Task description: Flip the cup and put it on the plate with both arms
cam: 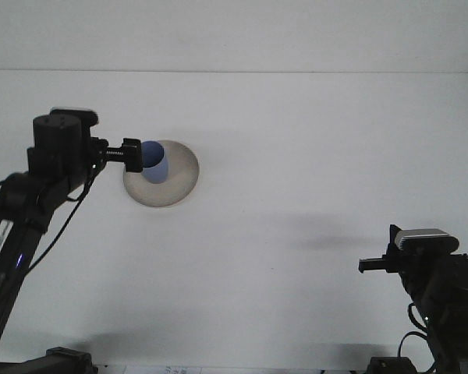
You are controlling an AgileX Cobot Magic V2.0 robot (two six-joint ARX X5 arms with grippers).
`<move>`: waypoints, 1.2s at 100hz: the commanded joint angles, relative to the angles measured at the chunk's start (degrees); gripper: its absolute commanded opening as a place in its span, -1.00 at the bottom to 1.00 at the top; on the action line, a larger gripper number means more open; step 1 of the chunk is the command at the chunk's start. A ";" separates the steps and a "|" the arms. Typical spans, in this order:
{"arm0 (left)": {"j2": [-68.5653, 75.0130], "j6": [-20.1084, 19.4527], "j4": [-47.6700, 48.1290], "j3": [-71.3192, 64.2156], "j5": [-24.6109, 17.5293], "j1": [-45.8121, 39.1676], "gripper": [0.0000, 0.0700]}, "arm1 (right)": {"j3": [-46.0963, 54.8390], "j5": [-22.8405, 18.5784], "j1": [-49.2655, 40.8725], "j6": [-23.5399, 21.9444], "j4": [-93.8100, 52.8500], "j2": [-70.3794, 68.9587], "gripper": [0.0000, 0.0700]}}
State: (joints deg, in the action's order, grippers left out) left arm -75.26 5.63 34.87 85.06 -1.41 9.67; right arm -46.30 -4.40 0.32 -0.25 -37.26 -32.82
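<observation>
White tabletop [296,156] carries a beige plate [171,187] with a blue cup [155,161] standing on it. Left gripper [134,154] touches the cup's left side; right gripper [370,266] idles well apart; the left's jaws are open, the right's closed.

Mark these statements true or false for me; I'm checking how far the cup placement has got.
1. The blue cup is at the beige plate. True.
2. The right gripper is beside the plate. False: it is low at the near right, far from the plate.
3. The left gripper is at the cup, reaching in from the plate's left side. True.
4. The plate lies on the right half of the white table. False: it lies left of centre.
5. A second cup stands mid-table. False: only the one cup is visible.
</observation>
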 commanded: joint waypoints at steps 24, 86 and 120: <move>22.60 2.03 -12.41 -29.90 1.70 0.15 0.78 | -0.37 -0.09 -0.02 -0.39 1.36 -0.22 -1.00; 34.75 3.04 -15.72 -43.58 5.51 0.09 -0.97 | -0.37 -0.09 -0.02 -0.39 1.36 -0.22 -1.00; 36.48 3.04 -19.06 -43.58 5.51 0.09 -0.97 | -0.37 -0.09 -0.02 -0.39 1.36 -0.22 -1.00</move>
State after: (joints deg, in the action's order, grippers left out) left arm -38.96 8.38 16.95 40.80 3.73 9.69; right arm -46.30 -4.40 0.32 -0.25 -36.56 -32.82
